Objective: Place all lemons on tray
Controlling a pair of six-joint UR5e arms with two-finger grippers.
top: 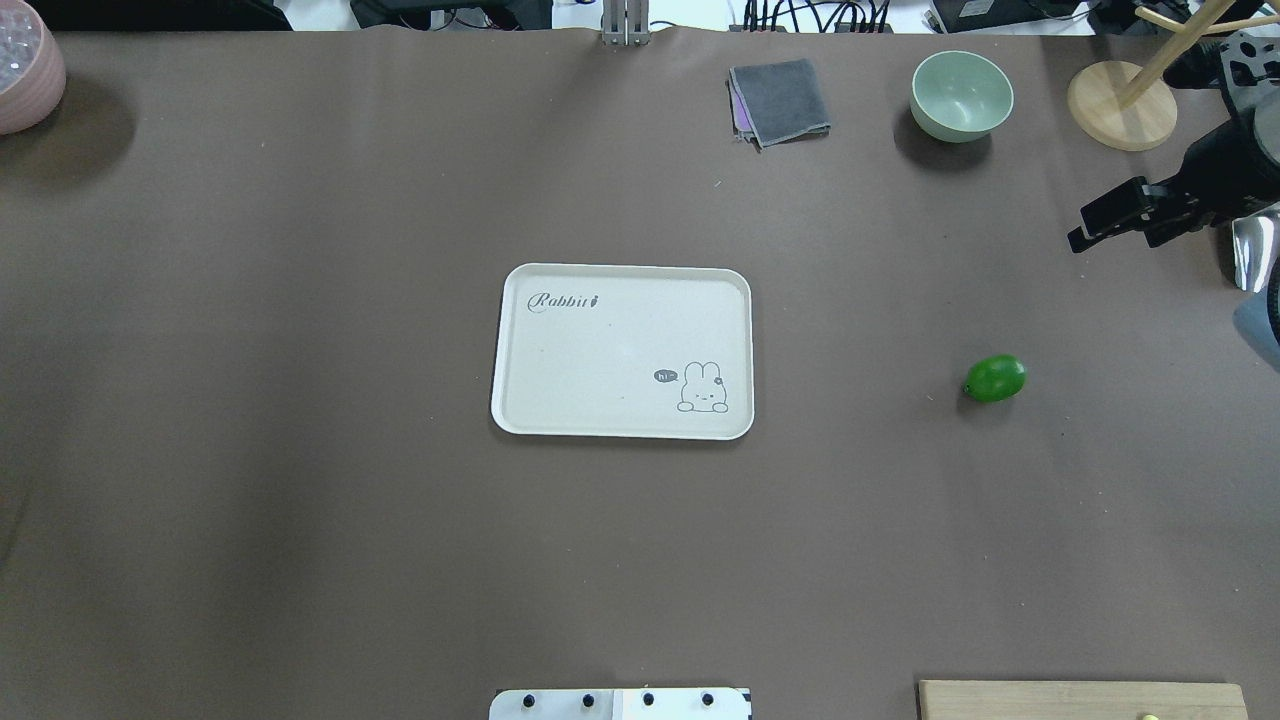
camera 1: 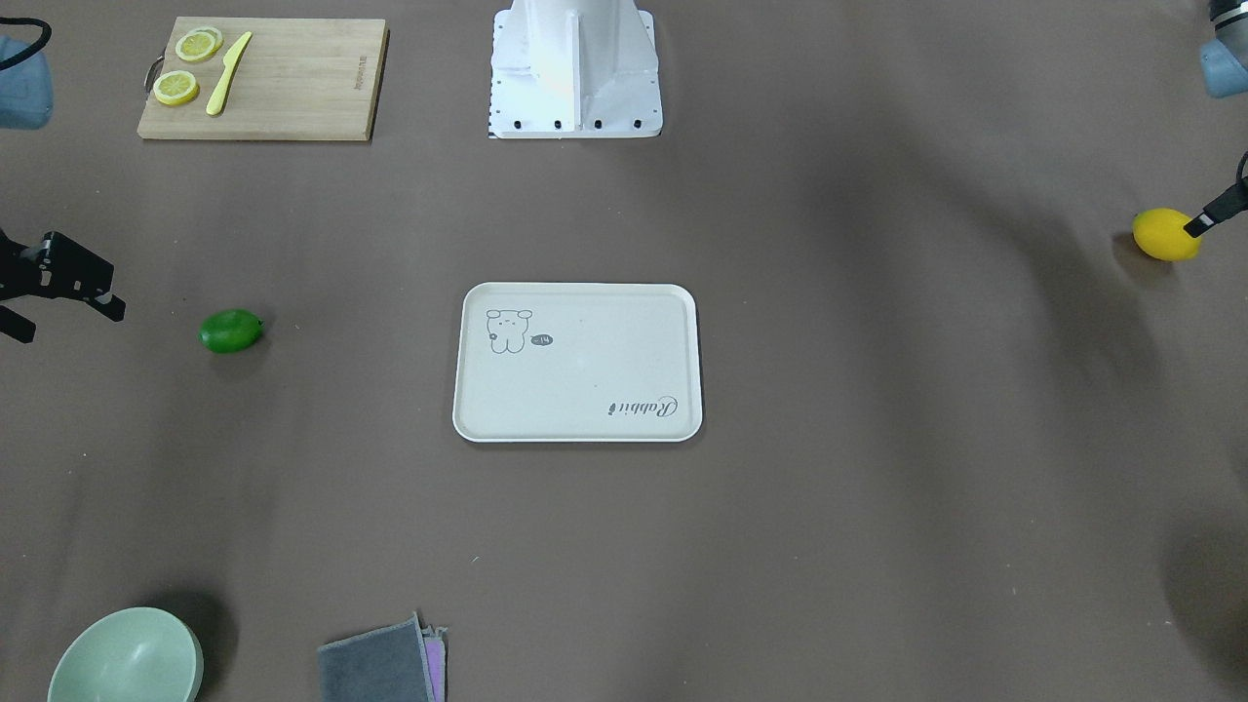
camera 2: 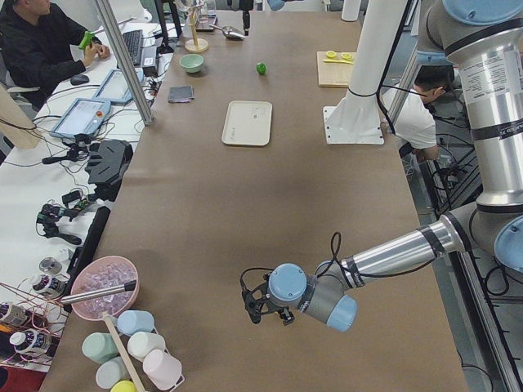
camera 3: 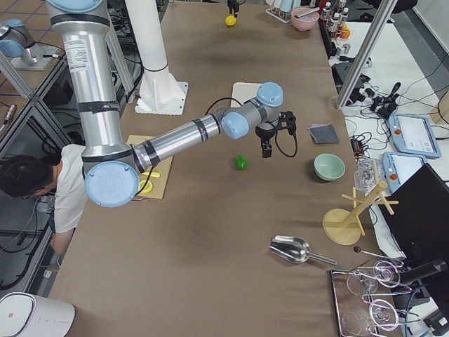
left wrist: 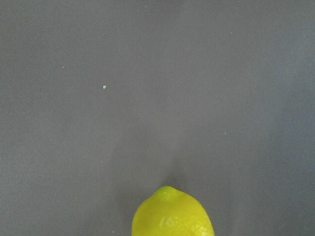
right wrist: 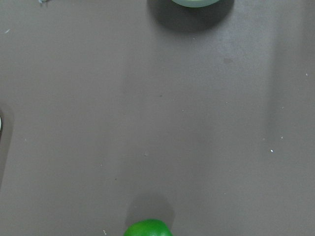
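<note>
Nearest, bright yellow oval lemon (camera 1: 1162, 234) on brown tabletop (top: 300, 450), left gripper (camera 2: 263, 310) against it, jaws spread wide; off-centre pinch could squirt it away. Then glossy green oval lemon (top: 995, 378), loose, right gripper (camera 1: 66, 320) spread nearby; may roll. Midway, cream rectangular tray (top: 620, 268), unobstructed runs to it. Farther, mint bowl (top: 960, 90).

tray (top: 620, 340) | script "Rabbit" in 1 corner | speech bubble "hi~"

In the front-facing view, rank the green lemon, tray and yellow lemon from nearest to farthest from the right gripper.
1. green lemon, just beside the right gripper.
2. tray, at the table's centre.
3. yellow lemon, at the far opposite end.
</note>
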